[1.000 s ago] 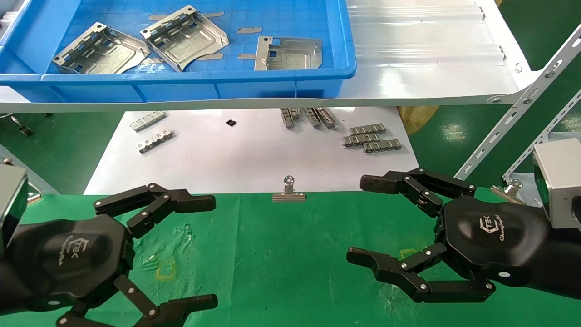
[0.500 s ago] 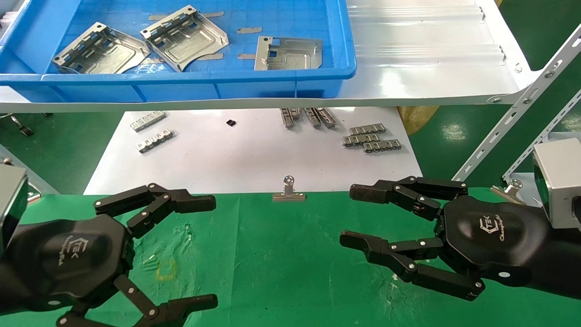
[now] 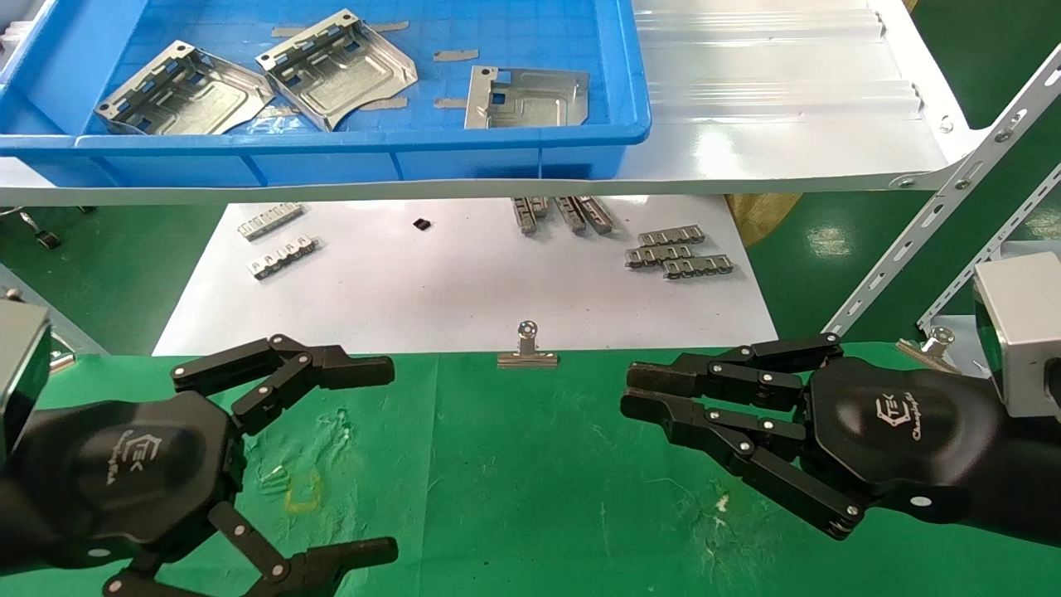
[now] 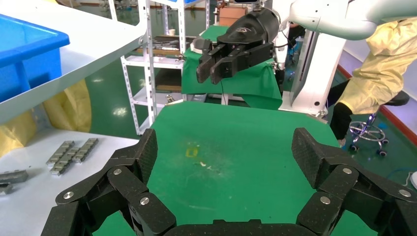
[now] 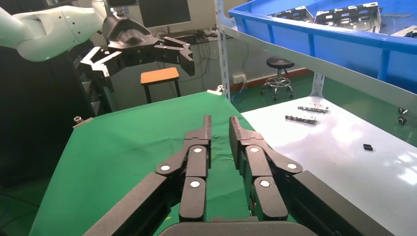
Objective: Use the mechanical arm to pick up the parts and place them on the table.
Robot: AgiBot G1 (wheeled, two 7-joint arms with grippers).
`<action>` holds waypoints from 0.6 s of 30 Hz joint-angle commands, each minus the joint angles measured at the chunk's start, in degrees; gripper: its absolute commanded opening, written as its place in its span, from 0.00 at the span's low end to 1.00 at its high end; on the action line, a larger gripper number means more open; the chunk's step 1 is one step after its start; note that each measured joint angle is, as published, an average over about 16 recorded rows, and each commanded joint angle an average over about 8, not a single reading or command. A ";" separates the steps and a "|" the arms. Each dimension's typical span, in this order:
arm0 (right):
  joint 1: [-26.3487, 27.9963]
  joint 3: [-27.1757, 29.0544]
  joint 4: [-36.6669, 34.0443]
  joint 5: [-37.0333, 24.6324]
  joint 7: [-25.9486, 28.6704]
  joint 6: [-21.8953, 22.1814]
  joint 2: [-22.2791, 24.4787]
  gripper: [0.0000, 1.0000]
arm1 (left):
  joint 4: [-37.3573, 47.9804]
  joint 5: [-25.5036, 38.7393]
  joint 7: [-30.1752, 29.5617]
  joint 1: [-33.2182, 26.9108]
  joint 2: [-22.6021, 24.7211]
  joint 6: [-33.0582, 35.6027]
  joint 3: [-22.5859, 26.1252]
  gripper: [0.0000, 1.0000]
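Observation:
Three silver stamped parts (image 3: 182,91) (image 3: 340,66) (image 3: 526,98) lie in the blue bin (image 3: 331,143) on the shelf at the back left; all three show in the right wrist view (image 5: 349,12). My left gripper (image 3: 390,456) hovers open and empty over the left of the green table (image 3: 514,481); it also shows in its own wrist view (image 4: 223,147). My right gripper (image 3: 627,391) hovers over the right of the table. Its jaws are drawn together on nothing, with a narrow slit between them in its wrist view (image 5: 220,123). Both grippers are far from the parts.
A white sheet (image 3: 431,290) between table and shelf carries narrow toothed strips (image 3: 680,253) (image 3: 278,245) and a small black piece (image 3: 422,224). A binder clip (image 3: 527,348) sits on the table's far edge. The white shelf (image 3: 787,124) overhangs; slotted angle bars (image 3: 953,207) stand right.
My right gripper's jaws have closed from wide open to nearly touching, holding nothing. The left arm and the parts have not moved.

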 commanded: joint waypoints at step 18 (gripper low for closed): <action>0.00 0.00 0.00 0.00 0.00 0.00 0.00 0.00 | 33.69 23.33 1.51 -39.20 17.36 -9.52 9.01 1.00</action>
